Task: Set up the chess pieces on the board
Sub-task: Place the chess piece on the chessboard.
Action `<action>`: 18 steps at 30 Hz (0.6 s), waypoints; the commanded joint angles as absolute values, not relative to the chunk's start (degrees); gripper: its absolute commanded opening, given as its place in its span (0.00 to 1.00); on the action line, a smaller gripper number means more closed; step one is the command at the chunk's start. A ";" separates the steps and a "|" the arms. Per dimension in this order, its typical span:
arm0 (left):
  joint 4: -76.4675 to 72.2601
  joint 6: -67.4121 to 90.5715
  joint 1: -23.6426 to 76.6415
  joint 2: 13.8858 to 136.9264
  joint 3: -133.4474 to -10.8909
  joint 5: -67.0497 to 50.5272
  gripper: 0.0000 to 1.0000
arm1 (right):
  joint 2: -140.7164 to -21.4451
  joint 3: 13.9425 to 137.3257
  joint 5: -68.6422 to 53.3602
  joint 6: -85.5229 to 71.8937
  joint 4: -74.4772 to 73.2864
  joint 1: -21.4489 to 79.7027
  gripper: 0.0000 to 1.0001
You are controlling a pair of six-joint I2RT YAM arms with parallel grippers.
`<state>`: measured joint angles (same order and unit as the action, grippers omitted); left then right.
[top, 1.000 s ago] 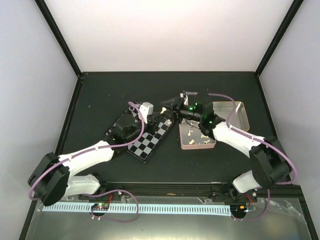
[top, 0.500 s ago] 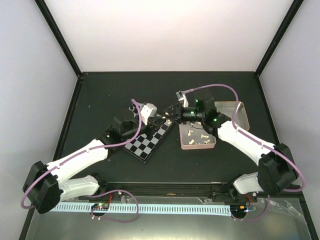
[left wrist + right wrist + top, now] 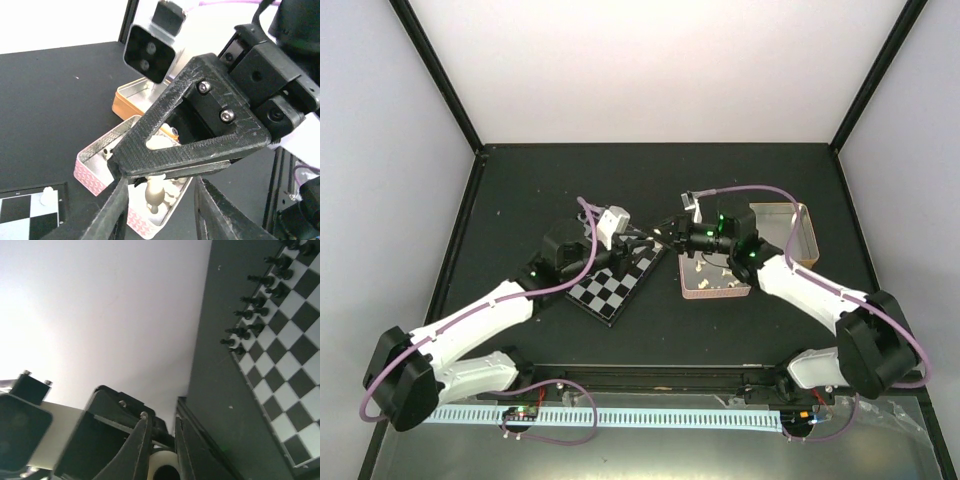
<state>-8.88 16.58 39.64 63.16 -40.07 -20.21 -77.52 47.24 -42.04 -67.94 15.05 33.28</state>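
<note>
1. Left gripper (image 3: 160, 181): jaws released, standing either side of a cream chess piece (image 3: 155, 192).
2. Right gripper (image 3: 162, 420): jaws clenched on that piece, aloft by the board (image 3: 610, 288) edge nearest the pink tin (image 3: 95, 172).

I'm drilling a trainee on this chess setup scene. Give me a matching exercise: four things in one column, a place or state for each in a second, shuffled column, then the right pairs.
Things
A. shallow pink rectangular tin
B. shallow gold rectangular tin
C. tiny black chess figures
D. left gripper

Places or states
1. jaws open
2. in a row on the small black-and-silver chessboard
3. farthest right, beyond the other tin
4. holds loose cream-white chess pieces

Pairs: A-4, B-3, C-2, D-1
</note>
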 commanded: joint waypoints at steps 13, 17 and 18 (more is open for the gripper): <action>-24.86 24.95 38.88 62.99 -36.35 -22.29 0.38 | -80.16 39.63 -42.30 -94.48 43.59 33.22 0.05; -24.74 24.44 38.89 62.98 -36.21 -21.41 0.36 | -81.25 38.85 -42.83 -98.22 47.67 33.22 0.05; -24.64 24.26 38.88 62.95 -36.13 -20.91 0.36 | -81.60 38.70 -42.99 -99.05 48.92 33.22 0.05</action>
<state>-22.74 24.34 39.09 62.41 -35.75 -21.23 -80.44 39.48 -41.71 -94.13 40.99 33.01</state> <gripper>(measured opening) 0.367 0.096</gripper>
